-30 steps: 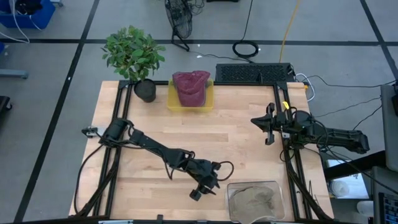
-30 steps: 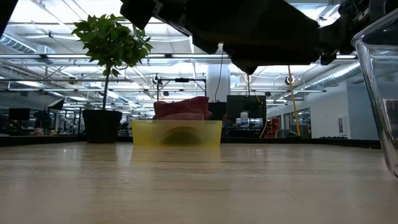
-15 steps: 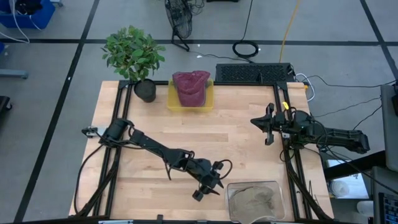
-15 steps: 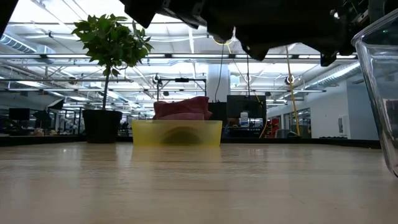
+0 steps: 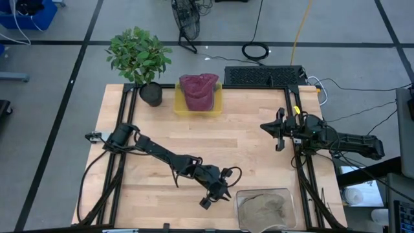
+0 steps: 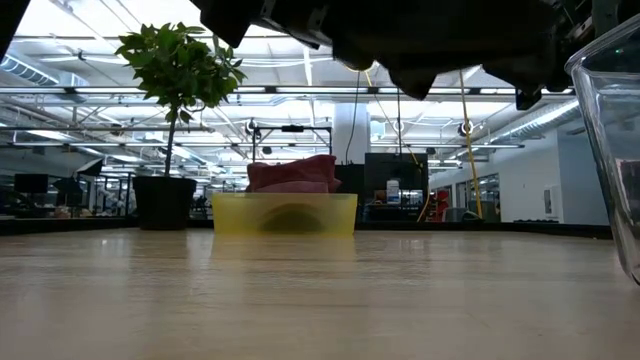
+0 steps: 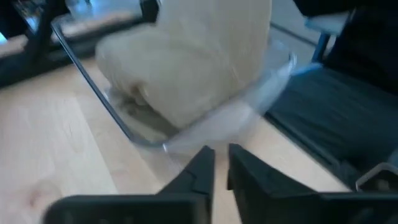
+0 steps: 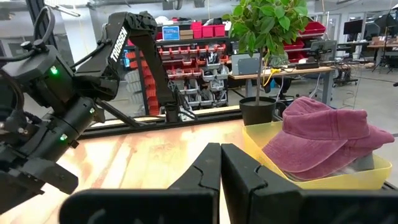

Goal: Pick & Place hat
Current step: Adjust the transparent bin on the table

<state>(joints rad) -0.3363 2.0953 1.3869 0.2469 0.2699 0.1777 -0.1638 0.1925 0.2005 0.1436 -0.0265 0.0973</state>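
Observation:
A maroon hat (image 5: 198,90) (image 8: 323,140) lies in a yellow bin (image 5: 176,103) (image 6: 285,213) at the table's far edge. A beige hat (image 5: 264,206) (image 7: 186,62) lies in a clear container (image 5: 240,195) (image 7: 93,93) at the near right. My left gripper (image 5: 218,193) (image 7: 221,162) stands just left of that container. Its fingers are open by only a narrow gap, with nothing between them. My right gripper (image 5: 266,126) (image 8: 221,155) waits shut above the table's right side, facing the yellow bin.
A potted plant (image 5: 139,58) stands at the far left corner beside the yellow bin. A black keyboard (image 5: 262,76) lies at the far right edge. Bare wood spans the table's middle between the two arms.
My left gripper has tipped a little and edged toward the clear container, staying above the table's near side. Both hats lie as before.

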